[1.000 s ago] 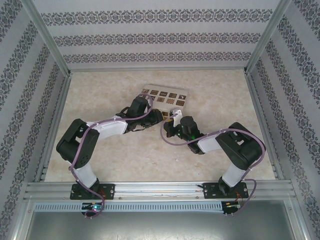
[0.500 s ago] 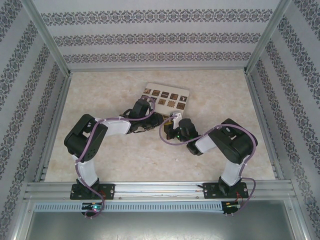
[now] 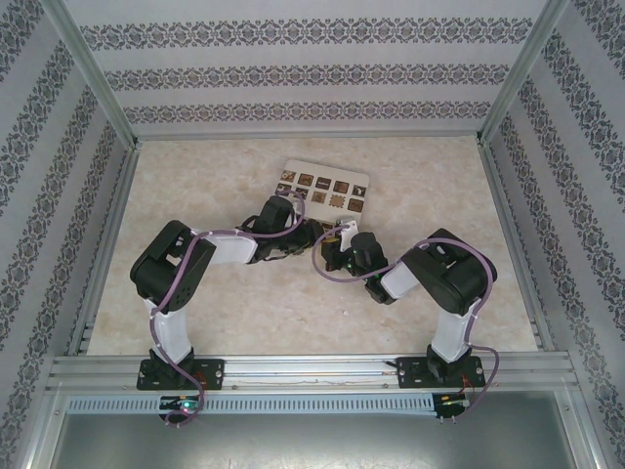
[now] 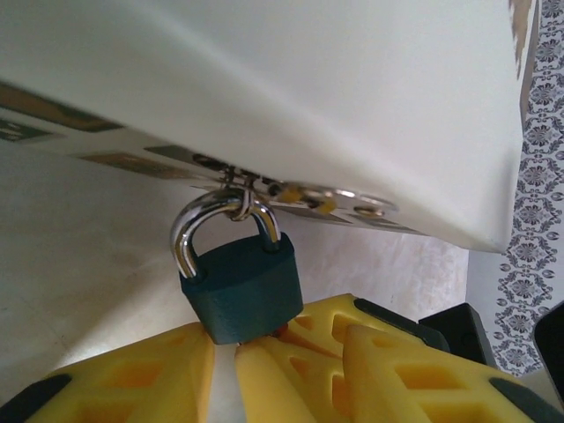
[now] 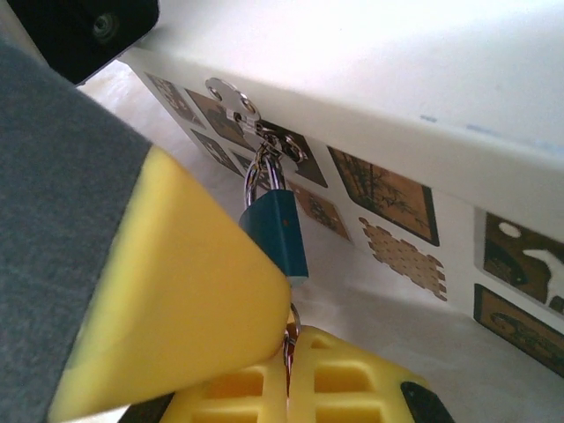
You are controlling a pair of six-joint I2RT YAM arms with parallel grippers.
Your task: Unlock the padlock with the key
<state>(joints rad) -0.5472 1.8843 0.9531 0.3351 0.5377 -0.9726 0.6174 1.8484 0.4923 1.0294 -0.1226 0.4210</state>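
The padlock (image 4: 242,286), small with a blue body and a silver shackle, hangs from a metal hasp (image 4: 236,189) on the front of the cream box (image 4: 308,106). My left gripper (image 4: 275,339) sits just under it, fingers (image 4: 115,379) spread to either side, open. One of its fingers (image 5: 176,291) looms large at the left of the right wrist view. My right gripper (image 5: 289,339) is shut on the key (image 5: 291,328), whose metal ring pokes out right below the padlock (image 5: 278,229). From above, both grippers (image 3: 311,233) (image 3: 337,239) meet at the box's near edge.
The cream box (image 3: 327,191) with dark square tiles lies mid-table, slightly back. Aluminium frame rails (image 3: 107,215) and patterned walls (image 3: 312,73) enclose the marble-look tabletop (image 3: 195,186) on three sides. The two arms crowd the centre, purple cables looping over them.
The left arm's elbow has swung right, and the right arm's elbow has shifted left. Both wrists stayed at the box's near edge.
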